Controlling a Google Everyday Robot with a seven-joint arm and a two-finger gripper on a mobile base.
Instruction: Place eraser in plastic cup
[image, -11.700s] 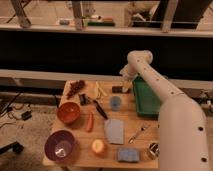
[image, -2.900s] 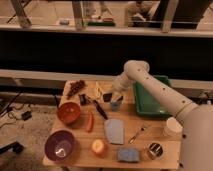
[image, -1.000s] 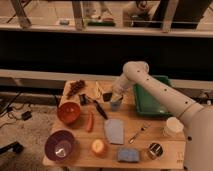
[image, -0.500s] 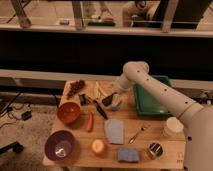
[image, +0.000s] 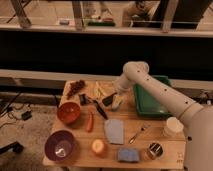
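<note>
My gripper (image: 111, 98) is low over the wooden table (image: 150, 127), at the end of the white arm that reaches in from the right. The light-blue plastic cup (image: 118, 103) stands right beside it on the right and is partly covered by the wrist. A small dark block shows at the gripper's tip just left of the cup. I cannot tell whether it is part of the gripper itself or something separate, or whether the gripper is open or holding anything.
A green tray (image: 149, 99) lies right of the cup. A black-handled utensil (image: 100, 109), bananas (image: 100, 90) and grapes (image: 76, 88) are to the left. In front are an orange bowl (image: 69, 113), a purple bowl (image: 60, 145), a blue-grey cloth (image: 114, 131), a sponge (image: 129, 156), a metal cup (image: 155, 150) and a white cup (image: 172, 126).
The arm came across over the table to the spot by the blue cup. Over the last second the gripper has shifted only slightly.
</note>
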